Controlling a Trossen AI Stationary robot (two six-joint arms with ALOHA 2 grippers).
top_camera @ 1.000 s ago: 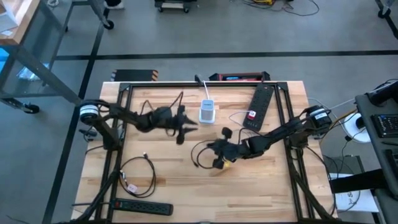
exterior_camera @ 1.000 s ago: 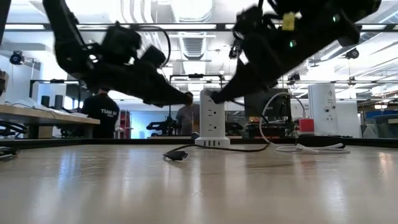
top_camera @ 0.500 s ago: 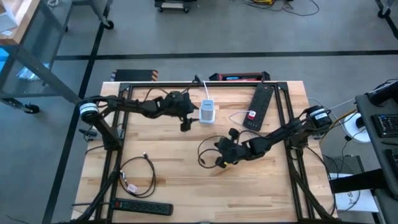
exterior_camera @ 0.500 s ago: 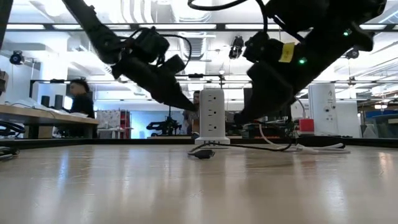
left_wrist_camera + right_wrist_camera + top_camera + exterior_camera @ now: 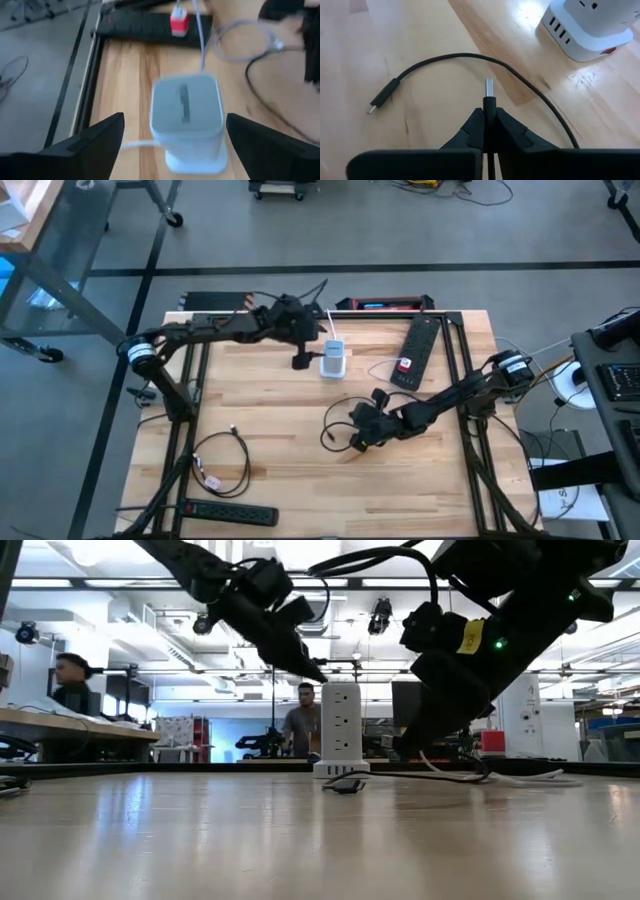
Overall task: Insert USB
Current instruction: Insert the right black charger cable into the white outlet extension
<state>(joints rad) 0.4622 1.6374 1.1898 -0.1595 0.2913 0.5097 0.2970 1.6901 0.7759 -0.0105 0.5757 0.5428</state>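
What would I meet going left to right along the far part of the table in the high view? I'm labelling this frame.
Left gripper with open fingers → white tower-shaped power cube → small red-and-white plug → long black power strip. The right gripper, nearer, pinches the black USB cable.

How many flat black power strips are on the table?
2: one power strip lies at the far right of the table, with a red-and-white plug in it; the other power strip lies at the near left edge. Arms may hide more.
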